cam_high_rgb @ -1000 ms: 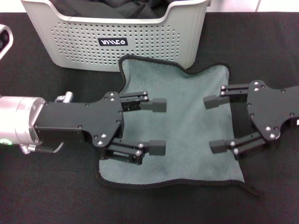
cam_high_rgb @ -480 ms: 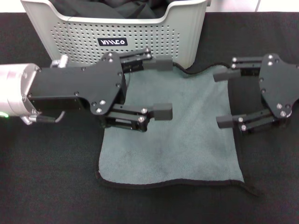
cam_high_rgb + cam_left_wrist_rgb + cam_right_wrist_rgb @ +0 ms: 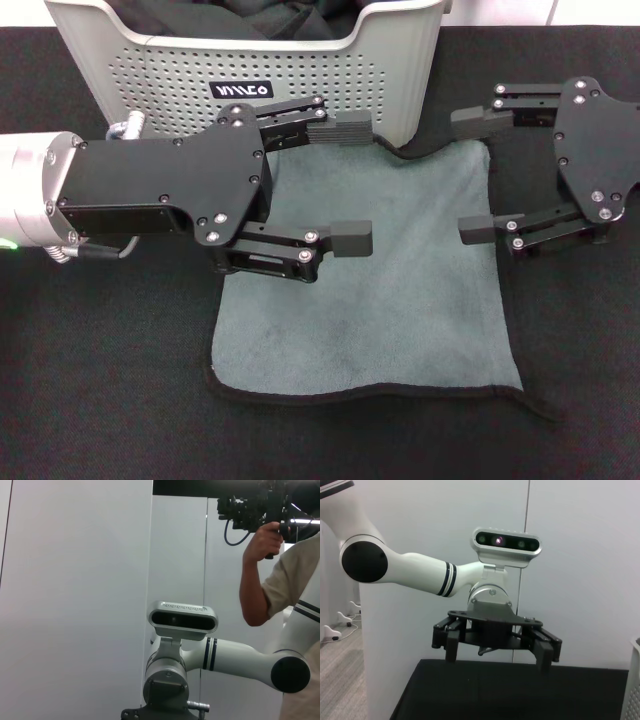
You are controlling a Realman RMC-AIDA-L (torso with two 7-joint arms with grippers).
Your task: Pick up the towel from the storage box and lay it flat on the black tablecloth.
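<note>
A grey-green towel [image 3: 400, 290] with black stitched edging lies spread flat on the black tablecloth [image 3: 100, 400] that covers the tabletop, its green side up. Its far edge reaches the foot of the storage box [image 3: 160, 95], a light grey perforated bin with a small black label, which stands at the far side, left of centre; dark cloth [image 3: 230, 18] shows inside it. The left hand [image 3: 345, 183] hangs over the towel's far left part, its two fingers spread wide apart and holding nothing; the upper finger sits just in front of the box wall. The right hand [image 3: 478, 176] hangs over the towel's far right corner, its fingers also spread wide and empty. The towel's near right corner [image 3: 535, 405] trails off in a small wavy point. In the right wrist view the left hand [image 3: 496, 652] appears farther off, facing the camera with fingers apart above the black tablecloth [image 3: 520, 690].
</note>
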